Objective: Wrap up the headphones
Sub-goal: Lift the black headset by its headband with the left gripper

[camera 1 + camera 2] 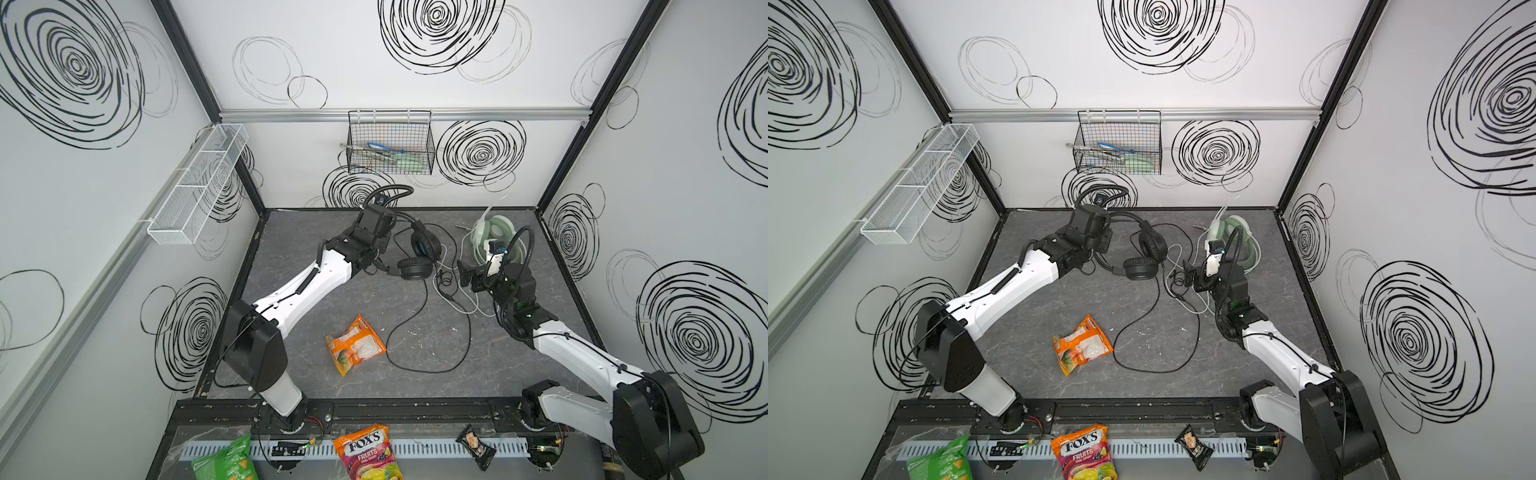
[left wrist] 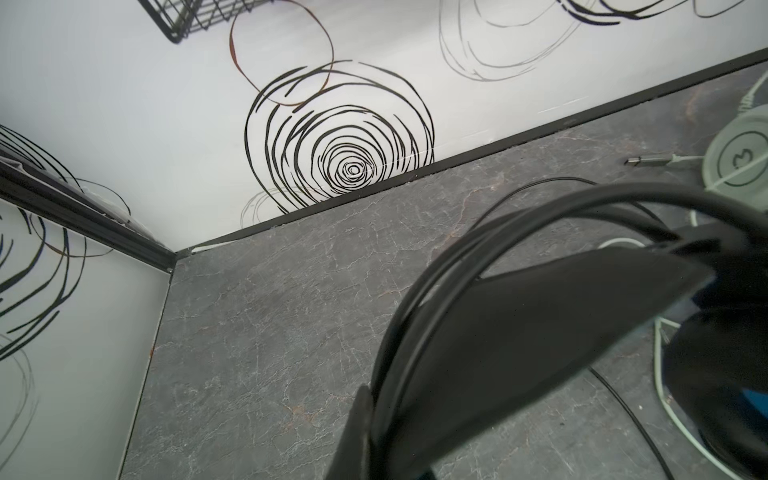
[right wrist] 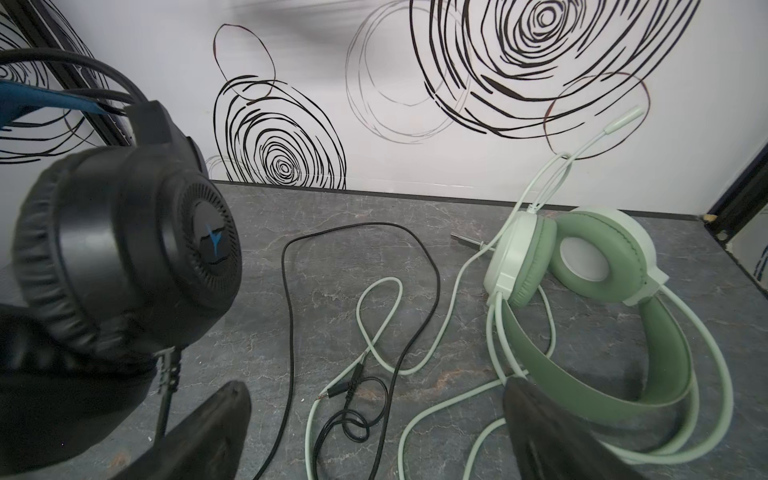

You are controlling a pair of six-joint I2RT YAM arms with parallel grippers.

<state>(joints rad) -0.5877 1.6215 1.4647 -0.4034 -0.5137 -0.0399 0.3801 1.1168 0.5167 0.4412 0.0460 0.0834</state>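
Note:
The black headphones (image 1: pixel 423 246) (image 1: pixel 1152 245) are held up above the back middle of the grey table (image 1: pixel 316 299). Their blue inner band shows in the right wrist view. My left gripper (image 2: pixel 370 419) (image 1: pixel 375 259) is shut on their black headband (image 2: pixel 540 324). Their black cable (image 1: pixel 432 371) runs forward in a wide loop, and its plug (image 3: pixel 345 388) lies on the table among the cables. The mint-green headphones (image 1: pixel 505 226) (image 3: pixel 594 257) lie at the back right, partly hidden by the right arm, with their whitish cable (image 1: pixel 461 309) tangled over the black one. My right gripper (image 3: pixel 374 415) (image 1: pixel 464 274) hangs open above the cables, holding nothing.
An orange candy bag (image 1: pixel 355 345) lies mid-table beside the cable loop. A Fox's bag (image 1: pixel 368 451), a green bag (image 1: pixel 226 461) and a small dark packet (image 1: pixel 476 446) sit on the front rail. A black wire basket (image 1: pixel 390 143) hangs on the back wall. A white mesh basket (image 1: pixel 199 183) hangs on the left wall.

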